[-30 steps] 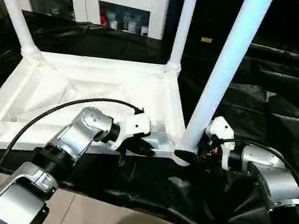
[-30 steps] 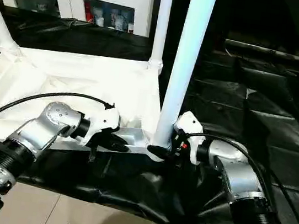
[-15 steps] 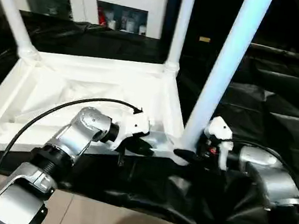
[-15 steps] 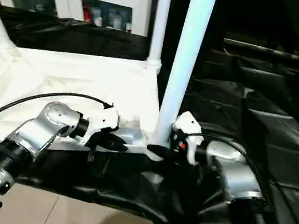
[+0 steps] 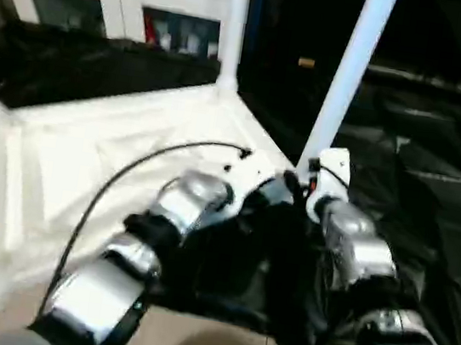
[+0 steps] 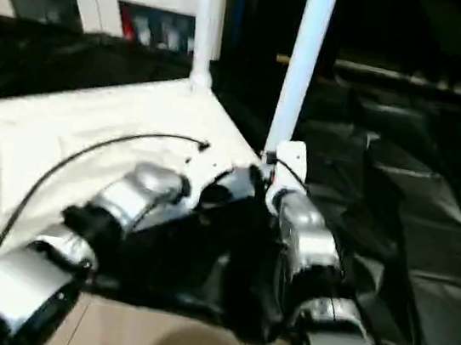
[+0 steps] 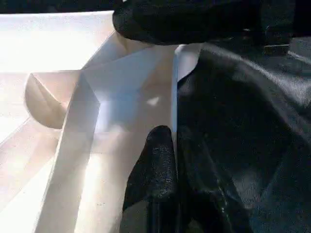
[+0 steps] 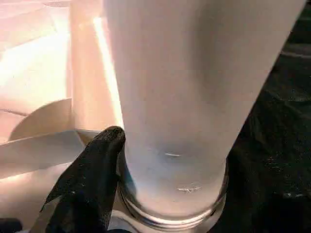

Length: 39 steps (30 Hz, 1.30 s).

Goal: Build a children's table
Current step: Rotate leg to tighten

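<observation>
Three legs stand socketed in the upturned tabletop (image 5: 88, 144) as the left gripper (image 7: 167, 145) pinches its rim and the right gripper (image 8: 104, 160), jaws spread, hugs the nearest leg (image 5: 347, 77); the fourth corner remains unclear.

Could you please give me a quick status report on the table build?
Left pincer shut on tabletop rim. Right pincer around near-corner leg, finger against its base. Leg upright in socket. Nothing in the way.
</observation>
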{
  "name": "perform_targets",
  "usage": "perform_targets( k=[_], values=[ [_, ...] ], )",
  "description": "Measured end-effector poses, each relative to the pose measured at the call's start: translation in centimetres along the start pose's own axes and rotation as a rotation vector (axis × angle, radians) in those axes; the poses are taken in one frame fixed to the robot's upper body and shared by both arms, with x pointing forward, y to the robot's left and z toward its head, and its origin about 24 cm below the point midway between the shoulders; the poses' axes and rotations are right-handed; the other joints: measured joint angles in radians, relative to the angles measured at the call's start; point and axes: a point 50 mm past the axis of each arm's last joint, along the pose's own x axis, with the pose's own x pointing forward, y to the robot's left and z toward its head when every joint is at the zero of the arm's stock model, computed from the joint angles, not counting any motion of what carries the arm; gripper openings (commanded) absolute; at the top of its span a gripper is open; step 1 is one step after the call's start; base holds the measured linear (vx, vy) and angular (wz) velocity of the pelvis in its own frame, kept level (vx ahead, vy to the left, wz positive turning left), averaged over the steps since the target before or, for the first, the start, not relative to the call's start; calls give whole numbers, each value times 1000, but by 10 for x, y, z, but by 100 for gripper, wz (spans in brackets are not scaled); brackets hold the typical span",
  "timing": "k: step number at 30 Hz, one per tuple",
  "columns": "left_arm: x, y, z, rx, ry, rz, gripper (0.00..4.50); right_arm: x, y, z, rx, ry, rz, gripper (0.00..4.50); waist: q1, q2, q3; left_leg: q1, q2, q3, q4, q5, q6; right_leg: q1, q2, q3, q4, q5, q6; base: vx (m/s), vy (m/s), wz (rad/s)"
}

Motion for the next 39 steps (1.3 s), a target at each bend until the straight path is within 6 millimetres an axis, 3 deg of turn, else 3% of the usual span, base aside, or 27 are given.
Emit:
perform_targets(
  k=[1,4,10,13,17,25,28,37,39],
  values=[
    [1,0,0,3,1,3,0,1,0,0,0,-1,-8,274,1,0,0,0,0,0,0,0,0,0,0,0,0,0,0,0,0,0],
    [2,0,1,10,-2,8,0,2,1,0,8,-7,-18,344,1,0,0,0,0,-1,0,0,0,0,0,-1,0,0,0,0,0,0],
    [-2,6,-2,52,-15,17,0,0,-4,0,-12,-41,36,385,-6,1,1,-2,0,-1,-1,0,0,-1,0,-2,-3,1,0,0,0,0],
    [-6,9,-4,71,-16,-3,0,-5,-11,4,-41,-57,109,402,-8,1,1,-2,1,-1,-2,0,0,-1,0,-2,-3,2,0,0,0,0],
    [-19,18,-13,122,-26,-65,0,-27,-29,8,-146,-37,344,437,-4,1,1,-1,1,-1,-5,0,0,-1,1,-3,-3,2,0,0,0,0],
    [-50,19,-31,219,-49,-303,0,-55,-42,4,-336,53,602,437,8,6,0,-2,1,-1,-5,0,0,-3,1,-3,-3,4,-4,0,0,0],
    [-57,18,-35,232,-42,-355,0,-59,-35,5,-366,66,673,437,12,6,0,-2,1,0,-3,0,0,-3,1,-2,-4,5,-5,0,0,0],
    [-60,14,-36,240,-34,-400,0,-59,-28,2,-402,90,721,437,23,5,1,-2,1,2,-2,0,0,-3,0,0,-4,4,-4,0,0,0],
    [-60,13,-36,241,-35,-403,0,-59,-28,2,-396,88,728,410,26,5,1,-2,1,2,-2,0,0,-3,0,0,-4,4,-4,0,0,0]
  ],
)
